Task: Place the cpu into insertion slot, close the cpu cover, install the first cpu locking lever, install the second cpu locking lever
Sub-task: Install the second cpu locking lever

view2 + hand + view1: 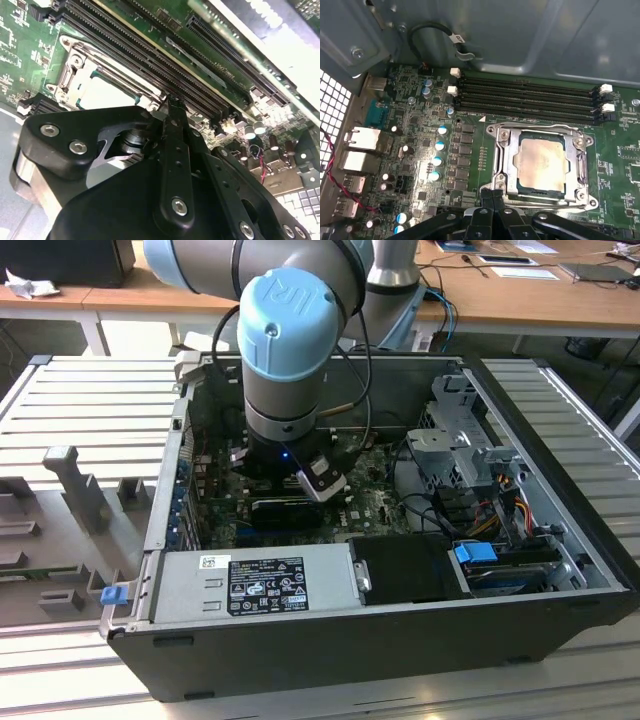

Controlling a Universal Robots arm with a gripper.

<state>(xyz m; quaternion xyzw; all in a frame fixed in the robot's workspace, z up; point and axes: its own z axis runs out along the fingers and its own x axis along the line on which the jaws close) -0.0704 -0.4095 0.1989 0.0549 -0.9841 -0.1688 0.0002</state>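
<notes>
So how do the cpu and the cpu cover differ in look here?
In the first wrist view the cpu is a solid, pale, smudged square plate; the cpu cover is a shiny metal frame with an open window. The cpu shows through that window; the cover surrounds it. Both are square, metallic and lie flat.

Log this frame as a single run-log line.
cpu: seated in insertion slot | cpu cover: closed over it | gripper: shut, empty, at cover's edge
</notes>
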